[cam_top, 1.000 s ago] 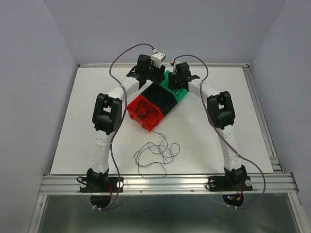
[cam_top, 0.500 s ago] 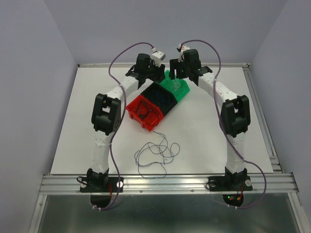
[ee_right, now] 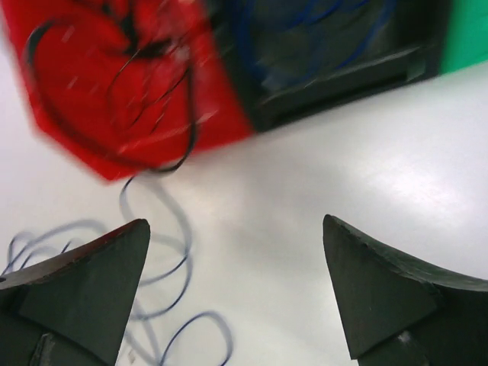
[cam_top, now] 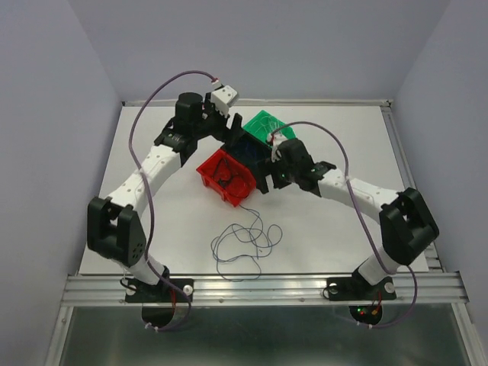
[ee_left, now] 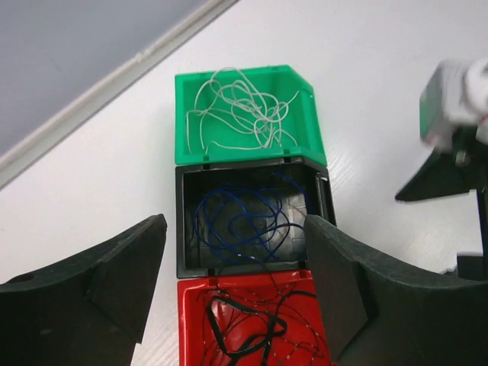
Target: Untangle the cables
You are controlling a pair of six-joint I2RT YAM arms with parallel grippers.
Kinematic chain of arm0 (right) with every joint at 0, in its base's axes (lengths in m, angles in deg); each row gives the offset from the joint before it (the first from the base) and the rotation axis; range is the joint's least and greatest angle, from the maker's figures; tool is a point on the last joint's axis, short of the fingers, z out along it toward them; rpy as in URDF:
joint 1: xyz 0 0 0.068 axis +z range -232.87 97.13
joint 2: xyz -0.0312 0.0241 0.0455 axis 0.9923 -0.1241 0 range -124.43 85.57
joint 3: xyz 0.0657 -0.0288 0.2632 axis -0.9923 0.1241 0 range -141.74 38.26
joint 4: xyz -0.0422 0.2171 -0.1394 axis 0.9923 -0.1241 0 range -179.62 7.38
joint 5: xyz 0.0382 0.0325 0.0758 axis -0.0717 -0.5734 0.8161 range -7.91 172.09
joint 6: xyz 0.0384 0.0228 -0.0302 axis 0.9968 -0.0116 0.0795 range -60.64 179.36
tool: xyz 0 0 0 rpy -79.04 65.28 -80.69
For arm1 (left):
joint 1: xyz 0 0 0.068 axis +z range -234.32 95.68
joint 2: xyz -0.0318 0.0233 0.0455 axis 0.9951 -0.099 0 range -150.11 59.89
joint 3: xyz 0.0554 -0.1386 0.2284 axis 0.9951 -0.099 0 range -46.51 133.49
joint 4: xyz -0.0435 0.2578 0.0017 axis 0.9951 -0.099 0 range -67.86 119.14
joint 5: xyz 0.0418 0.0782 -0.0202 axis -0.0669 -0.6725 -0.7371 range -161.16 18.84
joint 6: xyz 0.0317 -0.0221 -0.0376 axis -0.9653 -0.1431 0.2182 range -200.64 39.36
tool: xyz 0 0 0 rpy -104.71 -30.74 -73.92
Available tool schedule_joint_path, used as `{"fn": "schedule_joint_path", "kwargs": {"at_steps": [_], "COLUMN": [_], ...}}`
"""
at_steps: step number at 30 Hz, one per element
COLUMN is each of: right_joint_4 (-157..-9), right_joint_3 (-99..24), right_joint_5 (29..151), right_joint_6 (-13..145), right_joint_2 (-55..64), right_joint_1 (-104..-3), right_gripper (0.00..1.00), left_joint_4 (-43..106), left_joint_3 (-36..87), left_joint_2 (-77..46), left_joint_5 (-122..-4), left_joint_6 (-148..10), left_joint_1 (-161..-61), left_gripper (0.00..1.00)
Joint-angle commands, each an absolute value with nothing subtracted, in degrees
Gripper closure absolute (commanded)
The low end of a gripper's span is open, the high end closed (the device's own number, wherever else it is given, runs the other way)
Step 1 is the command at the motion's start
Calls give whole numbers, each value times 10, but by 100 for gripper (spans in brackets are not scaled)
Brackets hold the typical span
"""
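Observation:
Three joined bins hold cables. In the left wrist view a whitish cable [ee_left: 242, 114] fills the green bin [ee_left: 183, 114], a blue cable [ee_left: 236, 221] lies in the black bin [ee_left: 180, 229], and black cables [ee_left: 255, 332] lie in the red bin [ee_left: 187, 320]. A loose clump of thin cables [cam_top: 244, 240] lies on the table near the red bin [cam_top: 226, 175]. My left gripper [ee_left: 235, 236] hangs open above the black bin, holding nothing. Just right of the red bin, my right gripper [ee_right: 235, 225] is open over bare table, beside blurred blue strands [ee_right: 152, 252].
The white table [cam_top: 343, 145] has a raised metal rail [cam_top: 408, 183] along its right side and back. Each arm carries a thick purple cable [cam_top: 152, 99]. The right arm's wrist [ee_left: 457, 130] shows at the right of the left wrist view.
Both grippers have opened wider and left the far end of the bins. The left one drew back to the left. The right one swung toward the near side, beside the red bin.

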State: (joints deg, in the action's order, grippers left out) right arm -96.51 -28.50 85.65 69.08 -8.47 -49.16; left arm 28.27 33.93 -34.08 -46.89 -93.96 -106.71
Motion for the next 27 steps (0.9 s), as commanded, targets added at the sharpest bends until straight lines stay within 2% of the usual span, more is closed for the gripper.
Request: {"fn": "schedule_joint_path", "kwargs": {"at_steps": [1,4,10,17,24,26,27], "right_joint_4": [-868,-837,-790,-794,-824,-841,-842], "right_joint_3": [-169,-105,-74,-103,-139,-139,-139], "right_joint_5": [857,858,867,848,789,797,812], "right_joint_6": [736,750,752,730,710,705,704], "right_joint_2": [-12,16,20,-49,-113,-115,-110], "right_joint_1": [-433,-383,-326,-294,-257,-254,-250], "right_gripper": [0,0,0,0,0,12,25], "left_joint_4": [299,280,215,257,262,264,263], "left_joint_3": [252,218,184,119,103,101,101], "left_joint_2": [-233,-176,-114,-45,-33,-33,-34], "left_joint_5": [-434,-437,-413,-429,-438,-437,-437], "left_joint_6": [-977,-999,-1016,-1005,-1006,-1007,-1006], "left_joint_1": [-1058,-1051,-1041,-1039,-1036,-1036,-1034], "left_gripper": [13,11,9,9,9,10,9]}}
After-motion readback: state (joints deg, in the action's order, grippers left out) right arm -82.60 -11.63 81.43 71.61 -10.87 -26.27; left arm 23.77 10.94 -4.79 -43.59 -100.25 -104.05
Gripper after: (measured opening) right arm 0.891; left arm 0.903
